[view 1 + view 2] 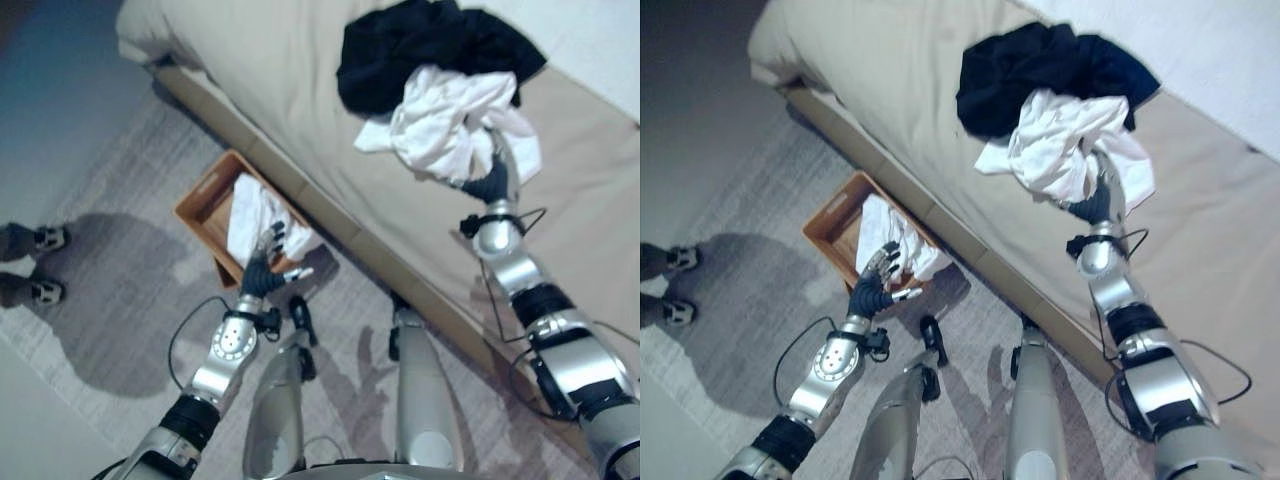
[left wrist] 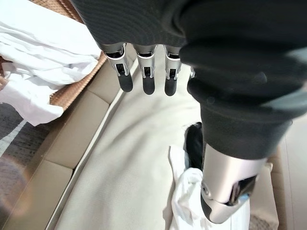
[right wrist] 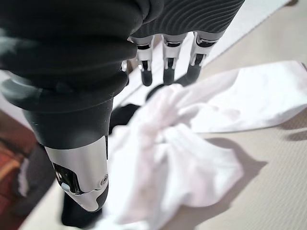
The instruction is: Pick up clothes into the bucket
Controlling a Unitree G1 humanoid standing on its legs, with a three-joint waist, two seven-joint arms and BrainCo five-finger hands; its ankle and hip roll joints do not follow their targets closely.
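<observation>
A brown woven basket stands on the rug against the bed's side. A white garment lies in it and hangs over its near rim, seen close in the left wrist view as white cloth. My left hand hovers at the basket's near corner, open, its fingers straight and holding nothing. On the bed a crumpled white garment rests against a black one. My right hand is at the white garment's near edge, open, its fingers straight just over the cloth.
The beige bed runs diagonally across the view, its padded side rail next to the basket. A person's shoes stand on the rug at the far left. A grey rug covers the floor around the basket.
</observation>
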